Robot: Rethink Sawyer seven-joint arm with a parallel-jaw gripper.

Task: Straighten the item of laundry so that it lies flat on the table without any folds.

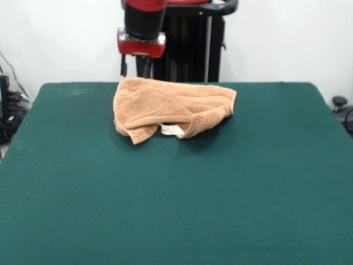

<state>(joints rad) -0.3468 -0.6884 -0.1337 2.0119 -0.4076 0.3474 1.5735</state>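
The light orange-tan terry towel lies bunched and folded over itself on the dark green table, toward the far side and a little left of centre. Its front edge is doubled under. A small white label peeks out from beneath that fold. My gripper hangs from the red and black arm just behind the towel's far left corner, with its lower end hidden behind the towel's top edge. It holds no cloth.
The black pedestal stands behind the table's far edge. Dark cables and equipment sit off the left side, and a dark object sits off the right side.
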